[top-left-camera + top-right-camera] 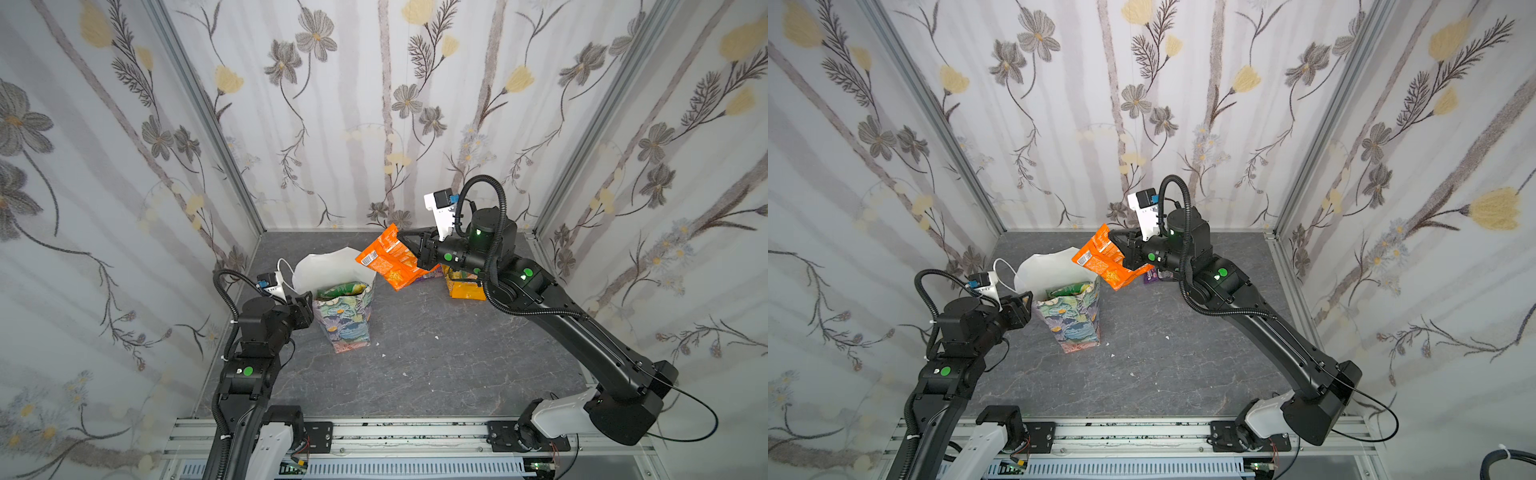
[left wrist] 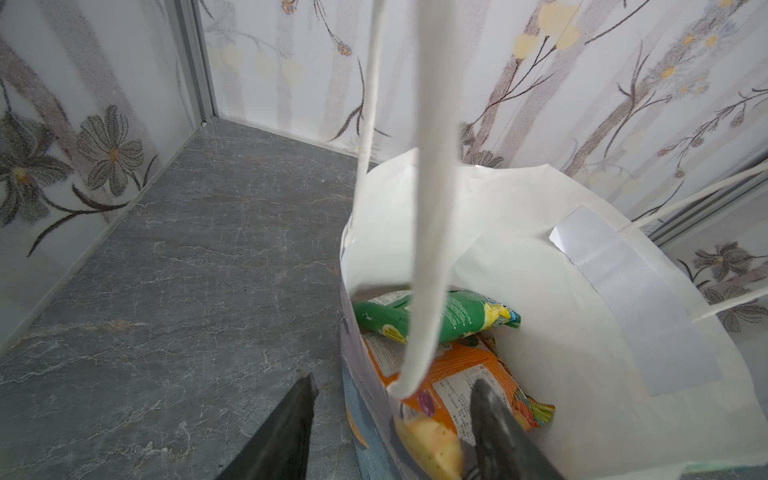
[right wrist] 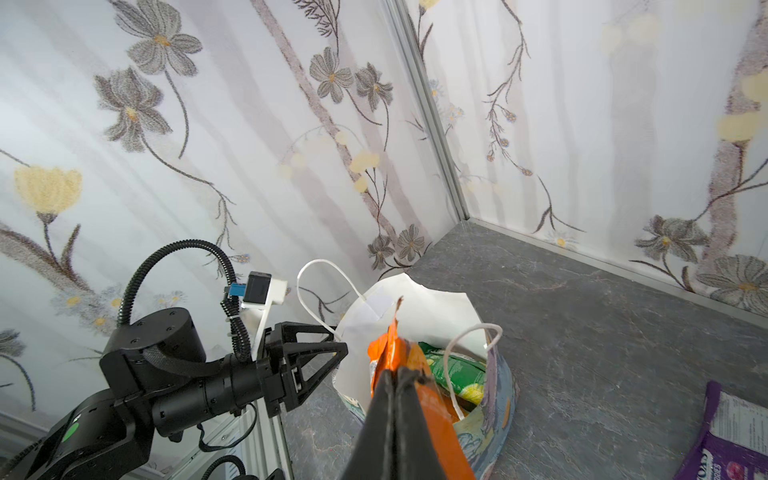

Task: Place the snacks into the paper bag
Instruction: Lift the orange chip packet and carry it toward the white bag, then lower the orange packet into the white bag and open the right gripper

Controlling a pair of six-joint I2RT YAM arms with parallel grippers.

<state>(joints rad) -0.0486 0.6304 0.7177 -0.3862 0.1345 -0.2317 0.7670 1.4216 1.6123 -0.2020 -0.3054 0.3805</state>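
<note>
Right tool (image 1: pixel 409 247) pinches crinkly orange plastic packet (image 1: pixel 384 257) beside floral paper bag (image 1: pixel 345 320); left tool (image 2: pixel 395 388), part-open, straddles its wall. Next: centre over mouth, release.

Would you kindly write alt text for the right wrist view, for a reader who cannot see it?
The right end effector, shut on an orange snack packet, holds it by the open paper bag, which contains a green packet. A purple packet lies on the grey table.

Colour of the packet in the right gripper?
Orange. The packet shows best in a top view.
</note>
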